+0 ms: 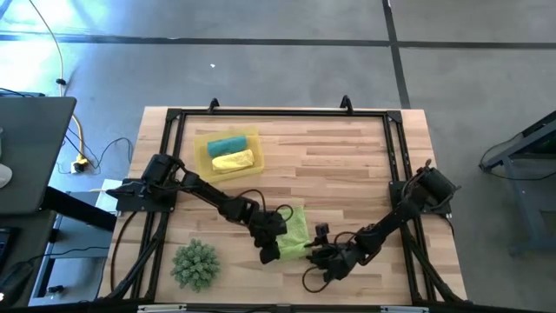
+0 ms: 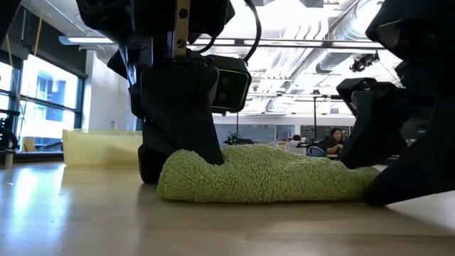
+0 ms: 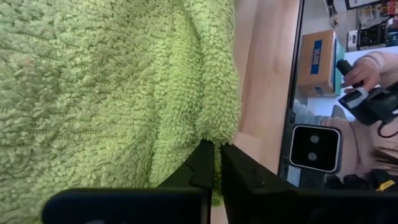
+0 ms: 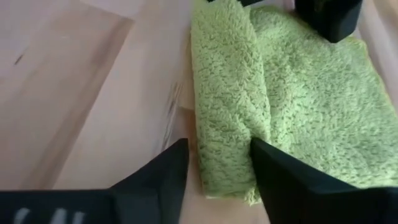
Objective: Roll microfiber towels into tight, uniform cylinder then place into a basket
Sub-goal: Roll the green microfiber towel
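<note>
Lime green towel point(image 1: 297, 229) lies on the wooden counter point(image 1: 347, 165) near its front edge, between the two arms, one side already turned over into a loose fold while the rest lies flat. The left gripper point(image 3: 217, 163) has its jaws pressed together, pinching one edge of the cloth. The right gripper point(image 4: 217, 165) sits at the opposite end with its jaws spread wide on either side of the end of the folded strip; it looks to be closing in, not yet gripping.

To do this step well, I judge that both ends of the fold should be caught at the same depth, so the roll starts square to the towel's edge. The pile is thick and springy, so the first turn should be kept small and pressed down, or the core will stay hollow and the cylinder loose. The two grippers ought to travel together across the flat part; if one end leads, the roll will cone. Only the folded layer should be pinched, not the flat sheet under it.

Well apart, toward the far left of the counter, stands the yellow basket point(image 1: 201, 146). It already holds two rolled towels side by side: a teal towel point(image 1: 227, 144) farther back and a yellow towel point(image 1: 233, 161) nearer. Room for a third looks tight.
</note>
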